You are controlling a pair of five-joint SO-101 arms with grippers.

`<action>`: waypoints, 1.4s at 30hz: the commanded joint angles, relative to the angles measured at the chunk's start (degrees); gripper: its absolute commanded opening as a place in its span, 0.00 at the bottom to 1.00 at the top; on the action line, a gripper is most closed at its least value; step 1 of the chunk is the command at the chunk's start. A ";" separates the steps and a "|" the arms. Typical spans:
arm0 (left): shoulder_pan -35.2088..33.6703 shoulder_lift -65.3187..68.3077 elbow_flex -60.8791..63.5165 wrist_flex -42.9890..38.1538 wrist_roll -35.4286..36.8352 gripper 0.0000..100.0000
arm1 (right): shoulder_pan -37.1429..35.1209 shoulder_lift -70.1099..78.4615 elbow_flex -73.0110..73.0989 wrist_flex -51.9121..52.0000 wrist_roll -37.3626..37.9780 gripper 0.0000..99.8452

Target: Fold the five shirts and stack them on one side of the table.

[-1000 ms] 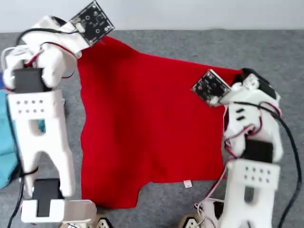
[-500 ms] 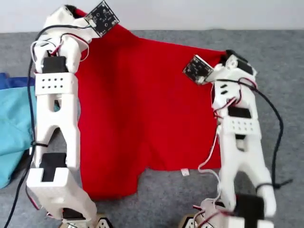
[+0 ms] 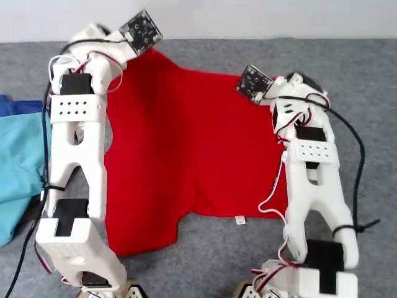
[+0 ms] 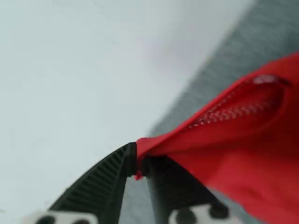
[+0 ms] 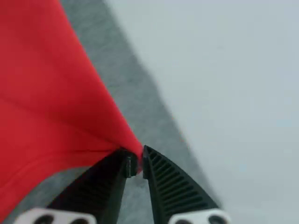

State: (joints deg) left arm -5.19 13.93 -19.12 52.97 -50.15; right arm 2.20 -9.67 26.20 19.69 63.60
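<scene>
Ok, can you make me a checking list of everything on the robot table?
Surface: grey table.
Job's things: red shirt spread out between the arms, small white tag at its near edge; light blue shirt bunched at the table's side, a darker blue cloth beside it.
Clutter: nothing seen.
Grippers: left gripper shut on a corner of the red shirt; right gripper shut on another corner.
Cables: black and red wires run along both arms.
Surroundings: pale wall behind the table.
</scene>
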 commanded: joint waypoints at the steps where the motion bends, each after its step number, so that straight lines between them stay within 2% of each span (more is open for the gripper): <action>1: 0.62 -6.51 -0.57 15.03 -0.53 0.01 | -0.22 -7.96 -3.34 15.43 0.44 0.01; 13: 0.79 -15.74 -0.31 47.91 -0.35 0.01 | -0.22 -20.62 -3.34 44.44 0.35 0.01; 16: -0.44 -19.96 4.35 47.74 -0.09 0.01 | 0.04 -22.81 -3.34 51.38 0.35 0.01; 20: -0.26 -27.16 17.27 47.74 -0.09 0.01 | -0.31 -25.10 -3.34 59.56 0.26 0.01; 28: -0.53 -41.05 41.71 47.65 -2.64 0.01 | -0.22 -25.63 -3.25 69.05 0.26 0.01; 33: -0.53 -45.36 45.49 47.21 -2.46 0.01 | -0.22 -25.80 -3.25 68.62 0.26 0.01; 36: -1.41 -45.71 43.21 43.08 -0.09 0.01 | -1.01 -25.45 -3.25 62.64 0.18 0.01; 38: -2.81 -45.27 41.01 36.57 2.73 0.01 | -1.71 -25.36 -2.29 55.43 0.18 0.01; 42: -5.19 -42.20 36.97 21.01 5.71 0.01 | -4.18 -25.01 5.19 32.22 0.26 0.01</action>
State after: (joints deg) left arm -8.88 -29.41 22.37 85.05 -46.46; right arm -0.53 -33.23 28.57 68.48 63.60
